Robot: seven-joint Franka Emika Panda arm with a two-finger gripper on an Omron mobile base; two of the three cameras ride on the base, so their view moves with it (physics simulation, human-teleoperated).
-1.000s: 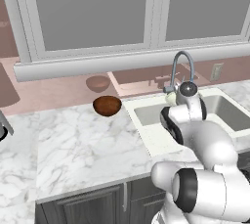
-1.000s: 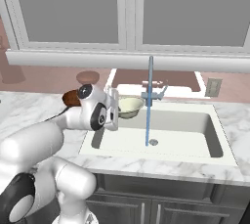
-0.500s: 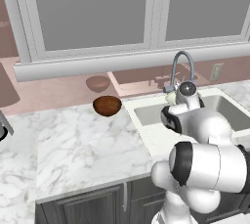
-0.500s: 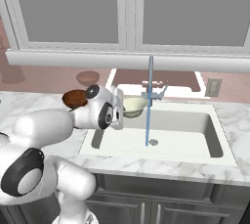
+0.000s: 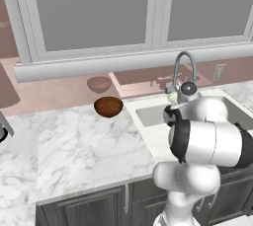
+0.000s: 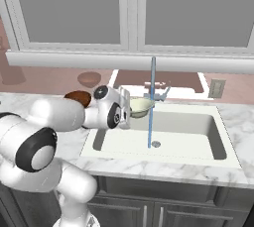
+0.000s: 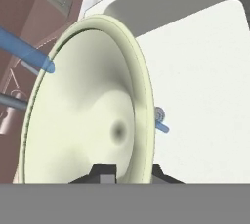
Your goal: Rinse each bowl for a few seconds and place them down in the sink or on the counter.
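Note:
The pale cream bowl hangs nearly level over the left part of the white sink, with my gripper shut on its rim. In the hand view the cream bowl faces me, its rim pinched between the fingertips of my gripper. The blue water stream falls from the faucet and meets the bowl's far edge. The dark reddish-brown bowl rests upright on the marble counter, left of the sink and partly behind my arm.
The sink's drain lies below the stream. A windowsill and a pink backsplash run behind the counter, with an outlet at the right. Dark cabinets sit under the counter. My white arm covers much of the sink in the left base view.
My gripper has carried the cream bowl to the right, up to the water stream. The arm's elbow has swung with it. The brown bowl has not moved.

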